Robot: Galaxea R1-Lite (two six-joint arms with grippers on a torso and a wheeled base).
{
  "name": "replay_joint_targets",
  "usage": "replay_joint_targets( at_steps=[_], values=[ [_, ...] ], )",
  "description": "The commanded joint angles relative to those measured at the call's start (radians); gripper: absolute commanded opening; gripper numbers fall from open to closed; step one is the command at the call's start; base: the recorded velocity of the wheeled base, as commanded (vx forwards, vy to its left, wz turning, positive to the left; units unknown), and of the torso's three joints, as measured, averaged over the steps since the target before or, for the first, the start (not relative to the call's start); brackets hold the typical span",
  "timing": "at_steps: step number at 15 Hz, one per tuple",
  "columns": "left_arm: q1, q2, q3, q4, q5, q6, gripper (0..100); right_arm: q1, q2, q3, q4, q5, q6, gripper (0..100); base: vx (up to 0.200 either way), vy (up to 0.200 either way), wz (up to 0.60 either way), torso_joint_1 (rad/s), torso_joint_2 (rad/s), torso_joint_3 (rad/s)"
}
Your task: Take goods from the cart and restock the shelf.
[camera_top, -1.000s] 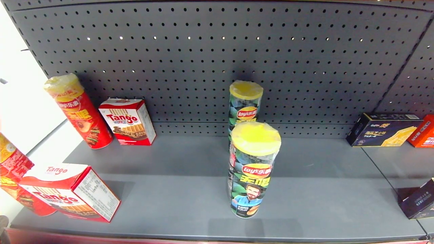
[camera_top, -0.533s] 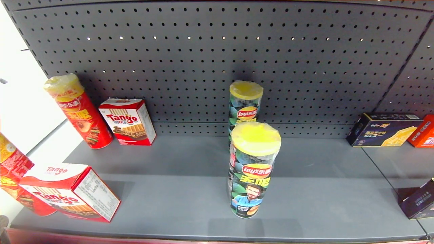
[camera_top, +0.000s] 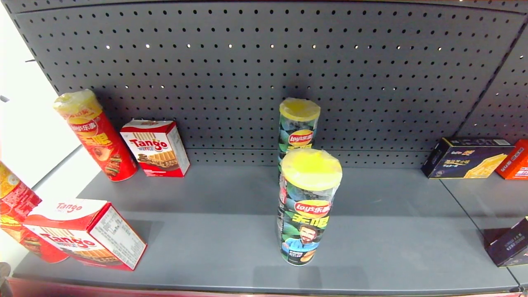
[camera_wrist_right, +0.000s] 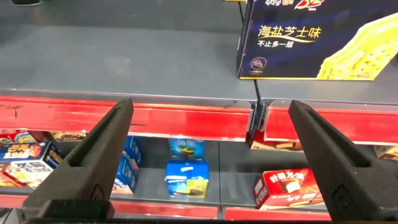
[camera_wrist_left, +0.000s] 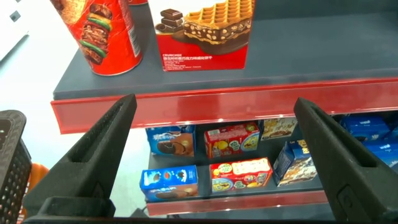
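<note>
A: Where do the goods stand on the grey shelf (camera_top: pixel 231 243)?

B: 2 green chip cans with yellow lids stand upright near its middle. The front green can (camera_top: pixel 306 214) is toward the front edge. The rear green can (camera_top: pixel 299 123) is at its 12 o'clock, just behind it, by the pegboard panel (camera_top: pixel 247 62).

A: And around them?

B: At 10 o'clock from the front green can, a red chip can (camera_top: pixel 95 138) stands at the panel, with a red wafer box (camera_top: pixel 156 147) just beside it. At 8 o'clock a second wafer box (camera_top: pixel 84 235) sits near the front edge, with another red can (camera_top: pixel 16 210) close beside it. At 2 o'clock sits a dark blue wafer box (camera_top: pixel 466 157) with an orange box (camera_top: pixel 513 165) next to it. At 4 o'clock is a dark box (camera_top: pixel 507 243).

A: Can you see inside any of them?

B: No. Every can wears its lid and every box is closed, so I cannot tell the contents.

A: The grippers?

B: The left gripper (camera_wrist_left: pixel 217 162) has its fingers spread wide, facing the shelf's red front strip (camera_wrist_left: pixel 217 102). Beyond it a lower shelf (camera_wrist_left: pixel 249 202) holds small snack boxes (camera_wrist_left: pixel 231 138). A black mesh basket (camera_wrist_left: pixel 9 162) is near; I cannot tell what is in it. The right gripper (camera_wrist_right: pixel 211 162) is equally wide, facing the red strip near the dark blue wafer box.
</note>
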Motion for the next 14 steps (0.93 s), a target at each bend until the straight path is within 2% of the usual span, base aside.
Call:
replay_joint_targets(
  at_steps=[1,14],
  values=[
    [0.000,0.000,0.000,0.000,0.001,-0.001,100,0.000,0.003,0.000,0.000,0.000,0.000,100,-0.200,0.000,0.00,0.002,0.00,-0.002],
    [0.000,0.000,0.000,0.000,-0.005,0.000,100,0.000,0.003,0.000,0.000,0.000,0.000,100,0.000,0.000,0.00,0.000,0.00,0.000]
  ],
)
